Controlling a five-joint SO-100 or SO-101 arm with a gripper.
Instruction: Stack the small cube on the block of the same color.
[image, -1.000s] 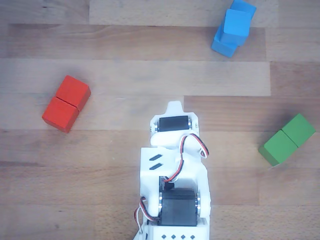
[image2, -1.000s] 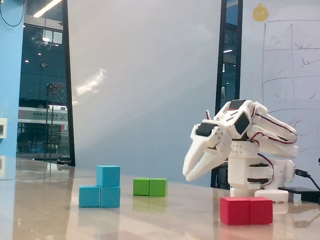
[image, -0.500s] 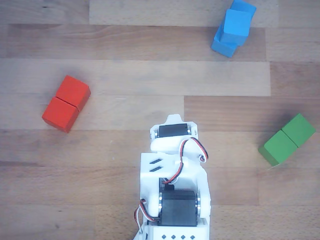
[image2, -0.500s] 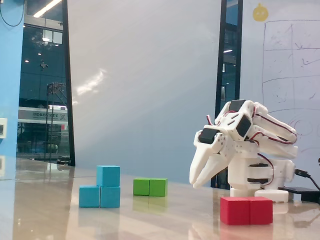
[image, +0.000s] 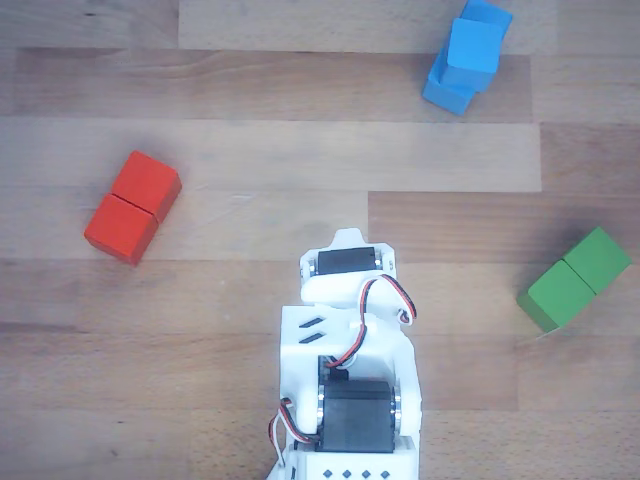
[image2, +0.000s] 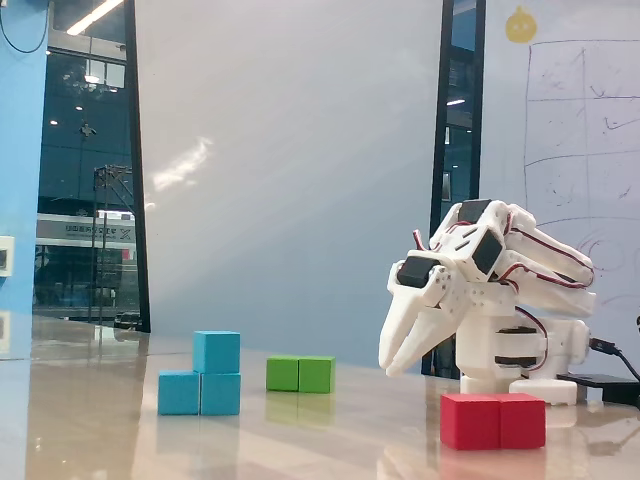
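Cube (image2: 216, 352) sits atop blue block (image2: 199, 393), on its right half in fixed view; stack looks done. Gripper (image2: 392, 366) well apart from block, pointing down, fingers near-closed, holding nothing; red block (image2: 493, 420) well off to one side. Judgement: retreat w/o bumping anything; leave stack alone.

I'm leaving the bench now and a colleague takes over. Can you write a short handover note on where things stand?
Gripper: empty, fingers close together, hanging above the table near the arm's base, away from all blocks.
Small light-blue wooden cube: sits on the right half of the light-blue oblong wooden block in the fixed view.
Red oblong block and green oblong block: alone on the table.
Done: the stack appears complete.
Left: apparently nothing, perhaps parking the arm.
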